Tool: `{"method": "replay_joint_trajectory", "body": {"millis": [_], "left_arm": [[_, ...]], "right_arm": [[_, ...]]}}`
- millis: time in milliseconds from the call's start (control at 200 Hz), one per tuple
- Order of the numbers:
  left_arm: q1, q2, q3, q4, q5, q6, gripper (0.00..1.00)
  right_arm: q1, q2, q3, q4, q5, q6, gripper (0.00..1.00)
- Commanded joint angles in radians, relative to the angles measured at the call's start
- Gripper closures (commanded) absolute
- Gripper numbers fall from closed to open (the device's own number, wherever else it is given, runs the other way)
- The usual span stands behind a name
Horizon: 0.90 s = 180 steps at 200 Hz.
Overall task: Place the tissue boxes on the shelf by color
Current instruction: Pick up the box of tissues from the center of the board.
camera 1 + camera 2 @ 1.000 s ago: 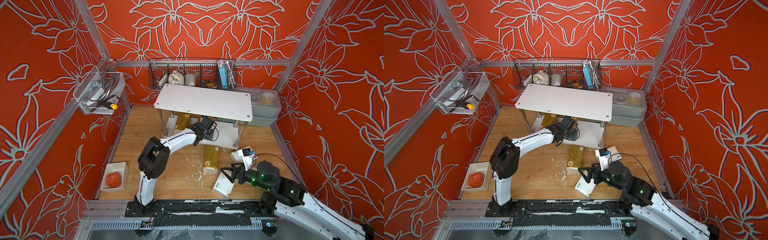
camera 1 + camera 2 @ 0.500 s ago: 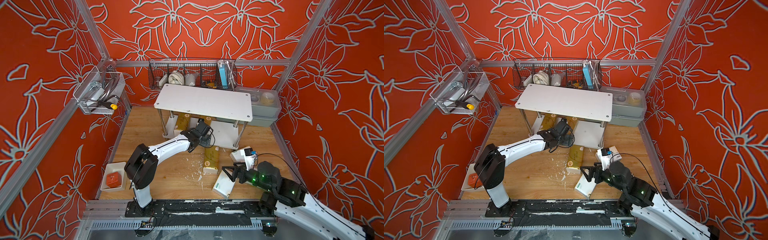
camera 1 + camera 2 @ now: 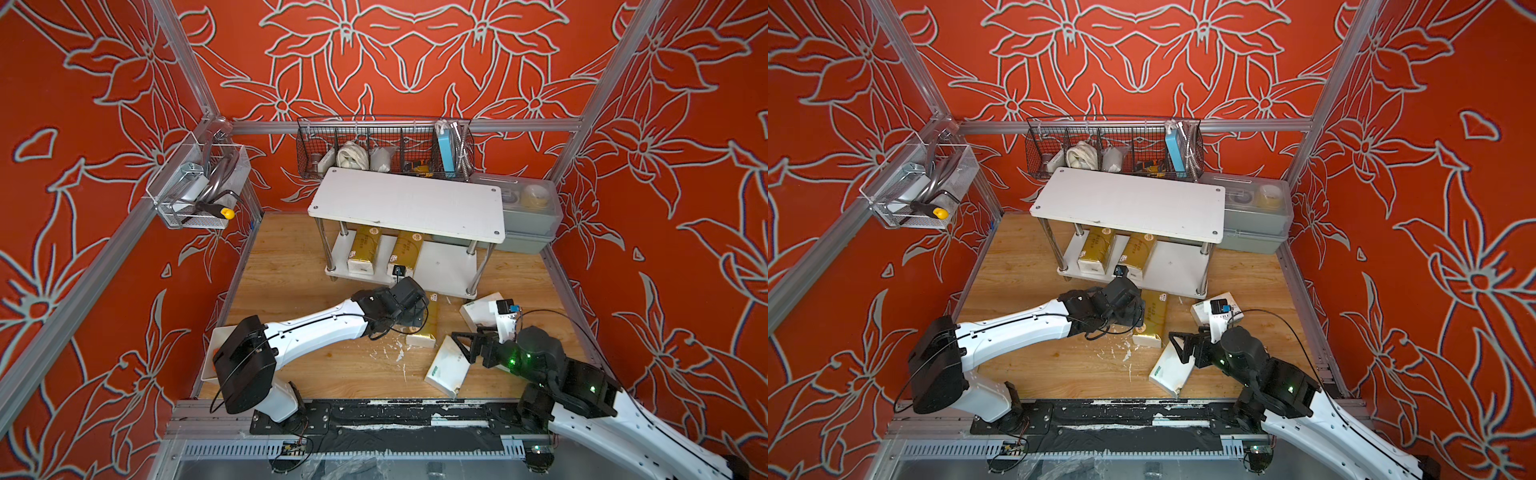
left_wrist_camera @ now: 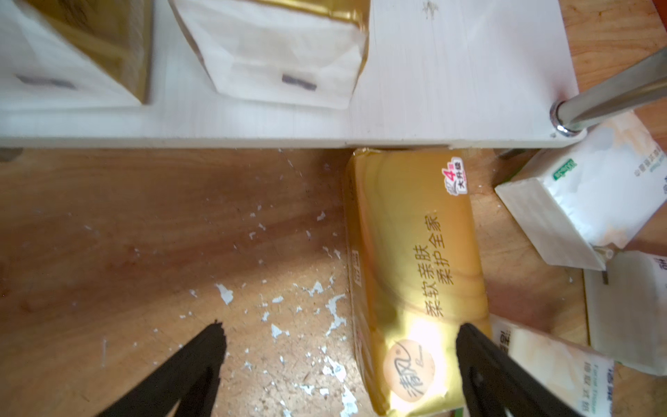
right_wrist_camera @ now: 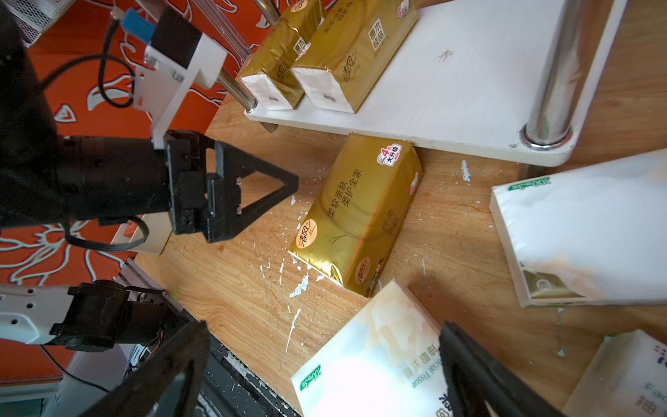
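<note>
Left claw (image 4: 341, 326) now off shelf (image 4: 451, 90), agape over gold tissue box (image 4: 408, 252)

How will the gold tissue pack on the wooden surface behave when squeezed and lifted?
The gold tissue pack probably dents under a squeeze: its wrapper looks soft and creased. The glossy film may be slippery. Lying flat, it should slide rather than roll or tip.
</note>
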Motion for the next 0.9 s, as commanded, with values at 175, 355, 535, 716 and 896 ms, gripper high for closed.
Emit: {"method": "replay_joint_trajectory", "body": {"millis": [175, 355, 535, 716, 896], "left_arm": [[-0.096, 0.065, 0.012, -0.047, -0.004, -0.171, 0.01], [-0.136, 0.128, 0.062, -0.036, 0.004, -0.19, 0.01], [-0.158, 0.188, 0.112, -0.027, 0.02, -0.196, 0.01], [-0.165, 0.22, 0.121, -0.015, 0.04, -0.207, 0.01], [-0.167, 0.257, 0.123, -0.008, 0.05, -0.21, 0.01]], "right_arm": [[0.004, 0.005, 0.02, -0.117, 0.077, 0.032, 0.01], [0.004, -0.01, 0.022, -0.162, 0.088, 0.047, 0.01], [0.004, -0.03, 0.021, -0.193, 0.091, 0.056, 0.01], [0.004, -0.033, 0.019, -0.203, 0.091, 0.058, 0.01], [0.004, -0.033, 0.02, -0.202, 0.091, 0.057, 0.01]]}}
